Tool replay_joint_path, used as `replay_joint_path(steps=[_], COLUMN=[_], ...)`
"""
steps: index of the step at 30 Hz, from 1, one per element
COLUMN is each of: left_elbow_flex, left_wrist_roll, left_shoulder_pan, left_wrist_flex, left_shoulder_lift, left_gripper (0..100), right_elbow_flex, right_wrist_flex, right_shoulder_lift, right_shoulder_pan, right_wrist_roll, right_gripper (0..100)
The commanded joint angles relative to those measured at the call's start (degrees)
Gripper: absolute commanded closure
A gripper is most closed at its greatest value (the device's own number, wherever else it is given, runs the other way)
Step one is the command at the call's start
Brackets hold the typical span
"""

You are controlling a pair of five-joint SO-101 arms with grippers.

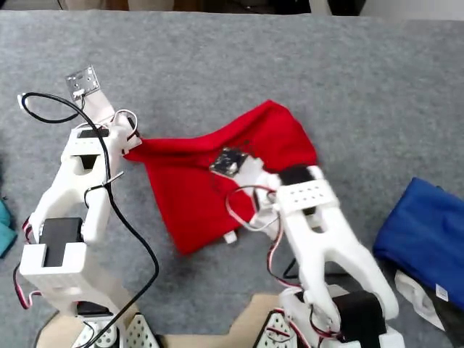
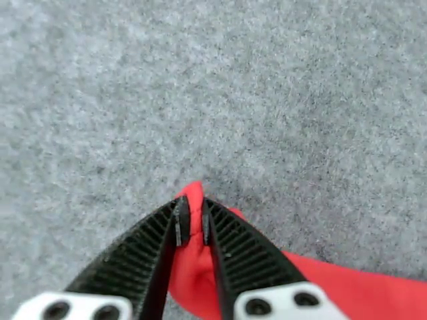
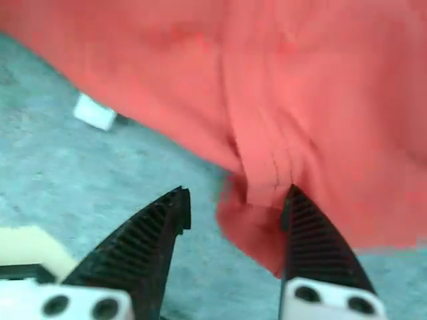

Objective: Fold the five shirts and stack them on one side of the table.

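A red shirt (image 1: pixel 217 174) lies crumpled in the middle of the grey table. My left gripper (image 2: pixel 190 217) is shut on its left corner (image 2: pixel 193 200), which in the high view sits at the shirt's left tip (image 1: pixel 134 147). My right gripper (image 3: pixel 233 203) is open, low over the shirt's near edge (image 3: pixel 260 200), with a fold of red cloth between its fingers (image 3: pixel 163 220). A white tag (image 3: pixel 93 112) sticks out from the hem (image 1: pixel 230 236). In the high view the right gripper (image 1: pixel 254 206) is largely hidden under its own arm.
A folded blue shirt (image 1: pixel 428 232) lies at the right edge, with a white piece (image 1: pixel 417 290) just in front of it. A teal cloth (image 1: pixel 3 221) peeks in at the left edge. Bare grey felt (image 1: pixel 290 65) covers the far end.
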State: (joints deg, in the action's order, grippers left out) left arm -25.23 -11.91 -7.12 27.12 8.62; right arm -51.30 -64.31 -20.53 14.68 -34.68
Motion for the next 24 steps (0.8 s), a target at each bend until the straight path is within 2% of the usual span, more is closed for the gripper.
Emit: replay_joint_path(steps=[1,11,20,24], left_elbow_flex=[3.16,3.16,3.16,3.16], left_wrist_roll=[-0.18,-0.18,-0.18,-0.18], left_shoulder_pan=[-0.35,-0.35,-0.35,-0.35], left_wrist_flex=[-0.53,-0.53,-0.53,-0.53], left_shoulder_lift=[-0.31,-0.31,-0.31,-0.31], left_gripper=[98,98,98,98], right_elbow_flex=[0.13,-0.22,0.13,0.31], right_wrist_flex=[1.76,7.30,10.81,10.73], right_shoulder_lift=[-1.89,-1.54,0.22,2.42], right_shoulder_pan=[-5.23,-6.20,-6.29,-7.52], right_wrist_roll=[-5.27,-6.51,-6.33,-6.24], right_gripper=[76.7,77.0,99.4,99.1])
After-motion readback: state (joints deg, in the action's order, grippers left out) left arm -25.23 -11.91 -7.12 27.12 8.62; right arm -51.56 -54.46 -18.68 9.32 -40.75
